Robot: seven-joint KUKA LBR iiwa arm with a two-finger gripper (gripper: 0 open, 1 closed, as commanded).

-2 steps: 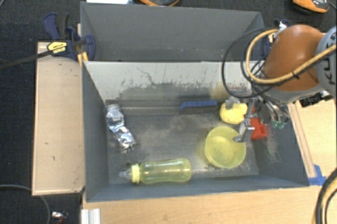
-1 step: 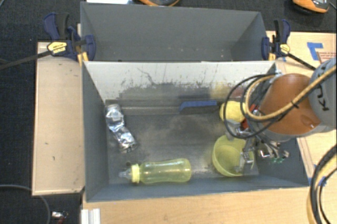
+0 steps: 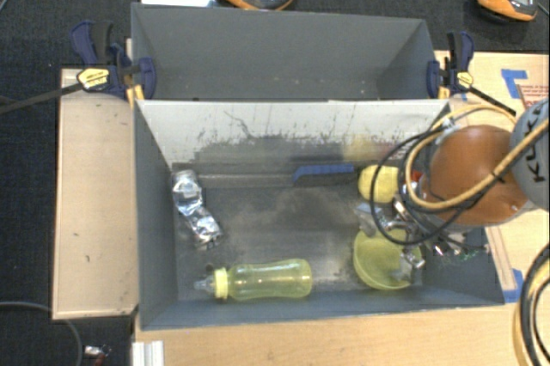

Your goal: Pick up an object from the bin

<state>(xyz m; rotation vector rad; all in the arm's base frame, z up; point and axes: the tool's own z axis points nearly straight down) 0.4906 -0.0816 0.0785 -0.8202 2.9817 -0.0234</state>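
A: Where is the claw [image 3: 402, 261] just now?
B: Low over the right rim of the yellow-green bowl [image 3: 369, 265], which sits in the near right corner of the bin [image 3: 284, 55]; whether it is open or closed I cannot tell, since cables and the orange wrist cover [image 3: 468, 175] crowd that spot
A: So is the bowl held?
B: I wouldn't say so; nothing shows it gripped, though a thin rim is a sensible edge to pinch, which may be why the claw sits off-centre
A: And the rest?
B: A yellow round thing [image 3: 378, 182] just behind the bowl; a blue strip [image 3: 322, 175] behind and left of the bowl, against the back slope; a clear yellowish bottle [image 3: 262, 280] on its side left of the bowl, along the near wall, where a round body would settle; a crumpled silver wrapper [image 3: 193, 208] well left of the bowl
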